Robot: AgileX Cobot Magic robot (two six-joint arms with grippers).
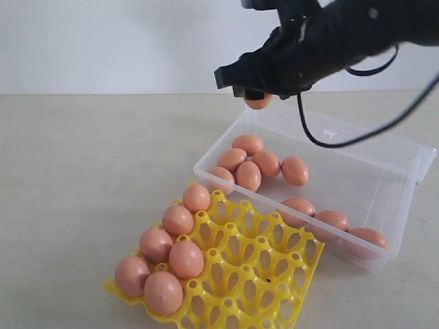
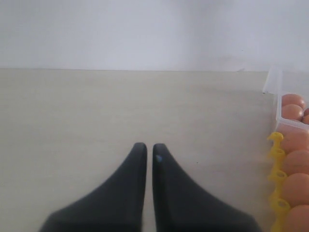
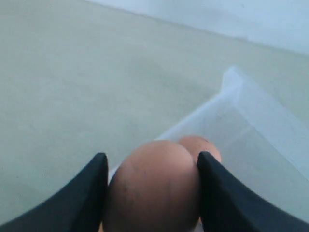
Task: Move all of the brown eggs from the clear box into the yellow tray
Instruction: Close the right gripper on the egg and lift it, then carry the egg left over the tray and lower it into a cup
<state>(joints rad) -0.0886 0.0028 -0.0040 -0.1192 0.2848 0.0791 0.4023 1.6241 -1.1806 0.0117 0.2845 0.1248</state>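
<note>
My right gripper [image 1: 257,94] hangs above the far left corner of the clear box [image 1: 384,199], shut on a brown egg [image 1: 258,103]; that held egg [image 3: 154,188] fills the space between the two black fingers. Several brown eggs [image 1: 257,164] lie loose in the box, some at its near wall [image 1: 333,221]. The yellow tray [image 1: 254,274] sits in front of the box with several eggs [image 1: 171,253] along its left side. My left gripper [image 2: 149,146] is shut with nothing in it, well above bare table; tray edge [image 2: 276,179] and eggs [image 2: 294,164] show beside it.
The box's hinged clear lid [image 1: 425,161] hangs open off its far side. A black cable [image 1: 343,140] loops from the right arm over the box. A pale wall [image 1: 103,41] stands behind the beige tabletop [image 1: 82,178].
</note>
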